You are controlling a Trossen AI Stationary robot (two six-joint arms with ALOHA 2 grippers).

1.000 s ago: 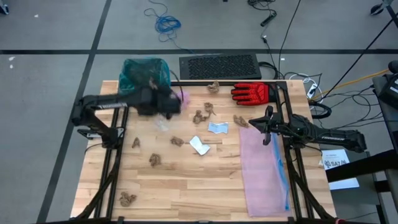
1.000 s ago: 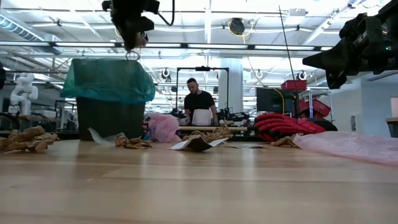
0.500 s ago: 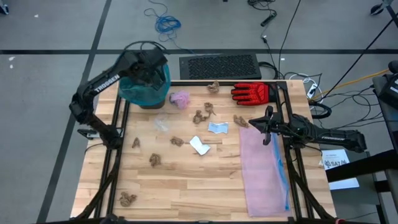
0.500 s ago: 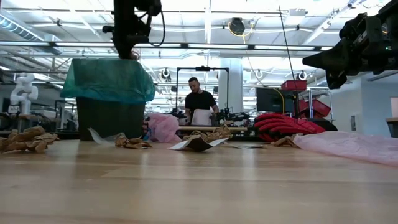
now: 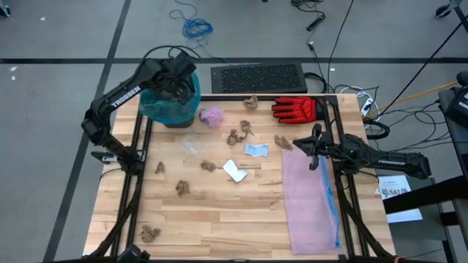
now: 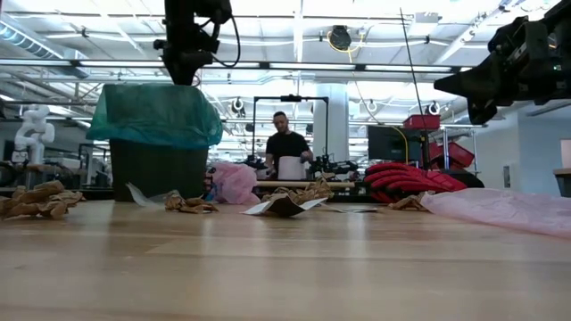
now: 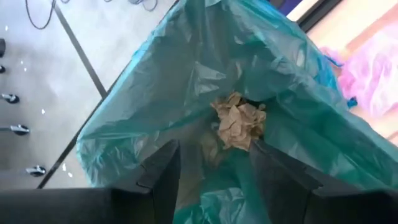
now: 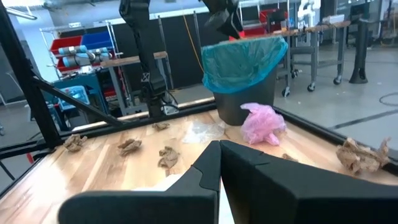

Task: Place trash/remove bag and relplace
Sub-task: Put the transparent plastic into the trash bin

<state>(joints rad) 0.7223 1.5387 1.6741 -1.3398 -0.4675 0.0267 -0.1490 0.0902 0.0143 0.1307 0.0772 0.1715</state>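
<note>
Since the earlier frame, the left hand [image 7: 211, 180] has been opened about halfway over the bag [image 5: 172, 102], upper left; a brown wad [image 7: 238, 120] is released; the thin, slippery liner is best gripped at its rim

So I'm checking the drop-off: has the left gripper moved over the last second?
Yes. The left gripper has swung from above the table by the pink wad back to above the bin's teal bag, open over a brown wad.
</note>
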